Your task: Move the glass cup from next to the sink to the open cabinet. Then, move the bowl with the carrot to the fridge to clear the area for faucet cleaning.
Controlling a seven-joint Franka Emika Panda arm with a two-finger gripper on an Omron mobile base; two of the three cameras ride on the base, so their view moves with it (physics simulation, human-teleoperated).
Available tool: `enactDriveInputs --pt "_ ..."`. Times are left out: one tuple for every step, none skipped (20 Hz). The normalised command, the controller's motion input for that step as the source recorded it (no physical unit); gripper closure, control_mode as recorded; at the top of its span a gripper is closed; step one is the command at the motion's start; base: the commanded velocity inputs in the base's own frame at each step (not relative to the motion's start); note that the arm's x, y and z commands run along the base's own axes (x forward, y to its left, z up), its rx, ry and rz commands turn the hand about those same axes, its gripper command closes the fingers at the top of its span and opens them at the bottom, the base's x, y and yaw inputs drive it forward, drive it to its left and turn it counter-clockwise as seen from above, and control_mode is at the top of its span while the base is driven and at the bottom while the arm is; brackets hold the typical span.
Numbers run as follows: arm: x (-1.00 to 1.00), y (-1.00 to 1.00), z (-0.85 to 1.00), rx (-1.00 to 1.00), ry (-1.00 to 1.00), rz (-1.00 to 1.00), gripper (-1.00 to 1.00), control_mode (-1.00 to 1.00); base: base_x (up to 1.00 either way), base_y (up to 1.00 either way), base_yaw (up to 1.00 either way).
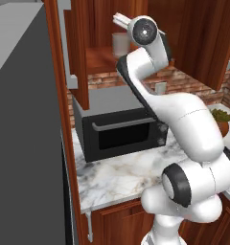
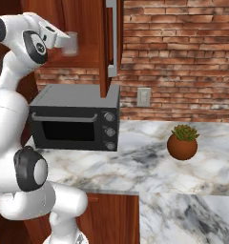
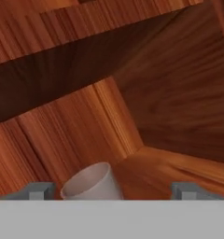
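Glass cup (image 3: 91, 183) on open cabinet (image 3: 179, 112) shelf, base cut off, pincer (image 3: 113, 190) spread wide, empty

Cup (image 1: 120, 44) stands on shelf inside open cabinet (image 1: 102, 60), w/ gripper (image 3: 113, 190) fingertips either side of it, apart from it. Cabinet hangs above microwave (image 1: 121, 125); its door (image 2: 108, 45) swung out over microwave's right end. Microwave sits on counter (image 2: 150, 164) against brick wall (image 2: 183, 57). Potted plant (image 2: 182, 142) on counter, well right of microwave. Wall outlet (image 2: 143, 96) between them, behind. Fridge (image 1: 26, 139) left of counter.
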Motion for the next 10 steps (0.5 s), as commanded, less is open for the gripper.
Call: enactDriveInputs --pt "-1.0 -0.23 -0.64 -0.09 -0.41 0.02 -1.0 -1.0 0.0 0.0 0.0" --pt "-1.0 -0.43 -1.0 -0.09 -0.23 0.0 -1.0 -1.0 0.0 0.0 0.0" --pt "-1.0 -0.5 -1.0 -0.1 -0.11 0.0 -1.0 -1.0 0.0 0.0 0.0" --pt "-1.0 -0.66 -1.0 -0.05 -0.02 0.0 -1.0 -1.0 0.0 0.0 0.0" --pt "-1.0 -0.79 -1.0 -0.03 0.0 0.0 -1.0 -1.0 0.0 0.0 0.0" --pt "-1.0 -0.82 -1.0 -0.03 0.0 0.0 -1.0 -1.0 0.0 0.0 0.0" --pt "-1.0 -0.85 -1.0 -0.02 0.0 0.0 -1.0 -1.0 0.0 0.0 0.0" --pt "-1.0 -0.87 -1.0 -0.03 0.0 0.0 -1.0 -1.0 0.0 0.0 0.0" --pt "-1.0 -0.86 -1.0 -0.03 0.0 0.0 -1.0 -1.0 0.0 0.0 0.0" --pt "-1.0 -0.84 -1.0 -0.03 0.0 0.0 -1.0 -1.0 0.0 0.0 0.0"
